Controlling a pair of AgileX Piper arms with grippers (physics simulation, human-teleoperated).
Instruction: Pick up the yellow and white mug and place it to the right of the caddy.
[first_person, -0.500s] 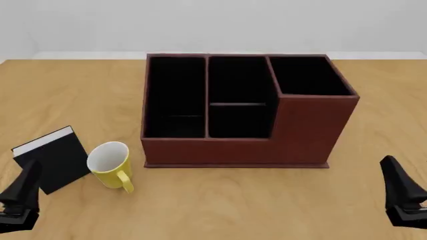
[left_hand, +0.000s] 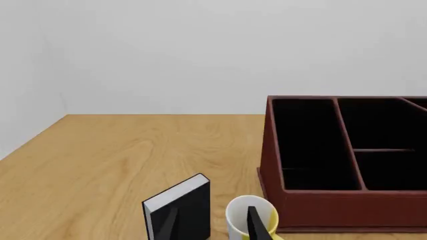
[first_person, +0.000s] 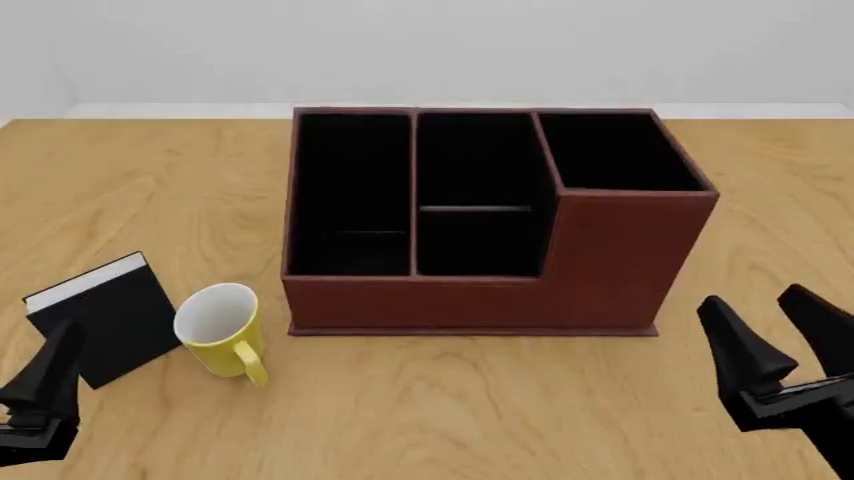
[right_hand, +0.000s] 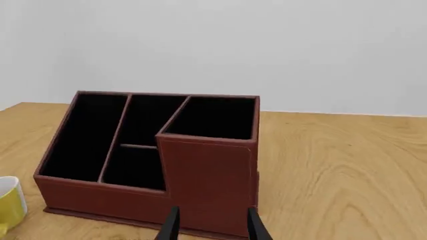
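The mug (first_person: 218, 326) stands upright on the wooden desk (first_person: 441, 400), toward the desk's near left part. Its white inside faces up and its yellow loop handle points toward the near edge and a little to the right. It sits just beside the near left corner of the caddy (first_person: 481, 225), with a narrow gap between them. On the mug's other side stands a black book (first_person: 107, 318) with white page edges, upright and turned at an angle, close to the mug; the frames do not settle whether the two touch.

The caddy stands in the middle of the desk, its long side running parallel to the near edge. Its taller section is at the right end, and the lower compartments with black interiors fill the left and middle.

The left end effector (first_person: 40, 395) hangs low at the desk's near left corner, near the book. In the left wrist view its two dark fingers (left_hand: 255, 222) are spread apart with nothing between them, one in front of the book and one in front of the mug.

The right end effector (first_person: 781, 345) hangs over the near right part of the desk, to the right of the caddy's tall end and apart from it. Its fingers (right_hand: 172, 225) stand apart and hold nothing.
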